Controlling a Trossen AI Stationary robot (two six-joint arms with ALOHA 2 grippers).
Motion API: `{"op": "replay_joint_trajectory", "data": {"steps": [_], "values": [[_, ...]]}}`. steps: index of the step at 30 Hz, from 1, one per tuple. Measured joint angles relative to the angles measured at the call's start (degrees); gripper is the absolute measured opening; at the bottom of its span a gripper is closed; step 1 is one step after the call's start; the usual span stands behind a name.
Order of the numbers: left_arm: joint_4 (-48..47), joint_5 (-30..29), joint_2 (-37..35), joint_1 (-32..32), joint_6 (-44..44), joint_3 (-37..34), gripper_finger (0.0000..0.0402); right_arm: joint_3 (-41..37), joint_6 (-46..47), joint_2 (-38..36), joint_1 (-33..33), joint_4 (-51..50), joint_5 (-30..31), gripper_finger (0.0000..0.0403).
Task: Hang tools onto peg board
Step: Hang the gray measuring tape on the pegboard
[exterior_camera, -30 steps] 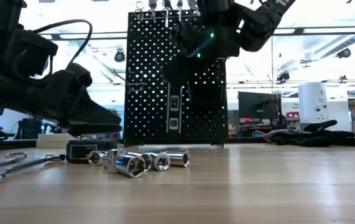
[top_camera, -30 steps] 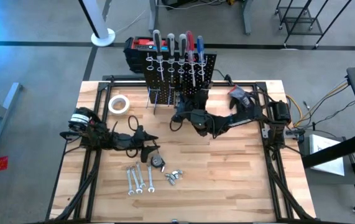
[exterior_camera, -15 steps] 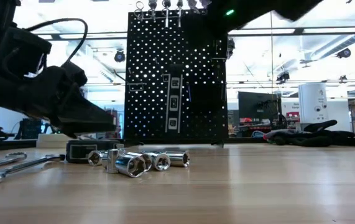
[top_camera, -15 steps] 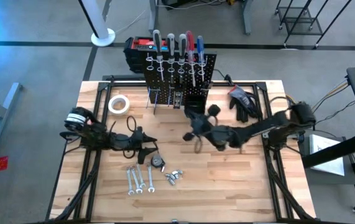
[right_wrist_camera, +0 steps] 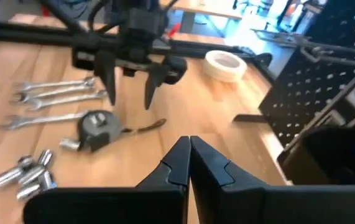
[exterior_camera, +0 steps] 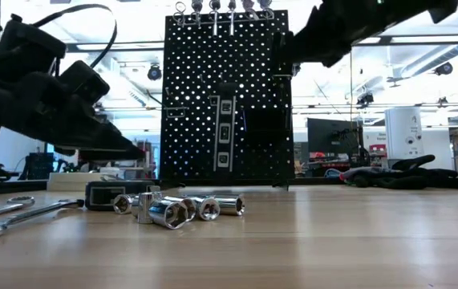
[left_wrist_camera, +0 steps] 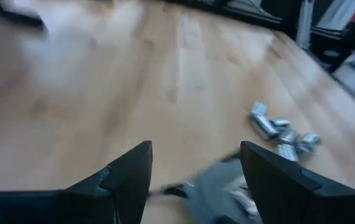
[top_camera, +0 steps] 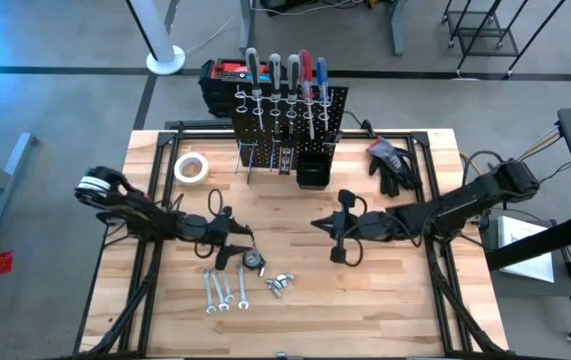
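The black peg board (top_camera: 290, 112) stands upright at the table's far edge with several screwdrivers (top_camera: 285, 72) hanging in its ring holders. On the wood lie a small tape measure (top_camera: 253, 260), four silver wrenches (top_camera: 223, 289) and several metal sockets (top_camera: 280, 286). My left gripper (top_camera: 237, 240) hovers open just over the tape measure (left_wrist_camera: 221, 193), its fingers on either side without touching. My right gripper (top_camera: 317, 224) is shut and holds nothing. It hangs above the table's middle and points toward the left gripper (right_wrist_camera: 130, 78).
A white tape roll (top_camera: 192, 167) lies at the far left and black gloves (top_camera: 390, 162) at the far right. A small black bin (top_camera: 312, 172) sits at the board's foot. A black-and-red case (top_camera: 223, 78) stands behind the board. Bare wood lies near and right.
My right gripper, still shut, has drawn back from the peg board's foot toward the table's middle and near edge, swinging round to point at the table's left. My left gripper has tipped its fingers up a little over the tape measure. No tool has moved.
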Motion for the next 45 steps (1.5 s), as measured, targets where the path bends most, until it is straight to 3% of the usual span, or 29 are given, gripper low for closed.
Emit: {"op": "replay_joint_trajectory", "data": {"steps": [6, 12, 16, 24, 30, 35, 40, 45], "values": [[-24.9, 9.0, -5.9, -1.1, -18.2, 7.0, 0.0232, 0.0, 0.8, 0.3, 2.5, -0.6, 2.0, 0.0001], [-59.9, 4.9, -9.2, -4.8, -19.2, 21.3, 0.0232, 0.0, 1.8, 0.3, 5.5, -3.8, 4.8, 0.0023], [-74.0, 2.8, -8.3, -5.4, -20.6, 30.0, 0.0232, -0.2, 3.9, 0.3, 7.7, -7.1, 6.2, 0.0049], [-78.6, 2.8, -5.0, -6.5, -22.0, 38.4, 0.0232, -4.5, 7.2, 4.3, 10.9, 1.4, 7.0, 0.0127], [-80.7, 2.8, -0.8, -8.7, -25.4, 39.8, 0.0232, -4.4, 9.7, 15.2, 10.9, 16.2, 4.5, 0.0208], [-85.7, 2.6, 1.2, -9.1, -28.2, 42.4, 0.0232, 0.7, 6.8, 26.2, 9.7, 28.6, 3.8, 0.0277], [-87.0, 2.3, 2.8, -9.4, -27.6, 44.4, 0.0232, 11.1, 11.8, 35.2, 6.4, 23.0, -1.9, 0.0336], [-85.2, 2.2, 3.9, -9.8, -26.1, 44.6, 0.0231, 22.9, 12.1, 42.5, 4.8, 13.8, -3.9, 0.0350]]}}
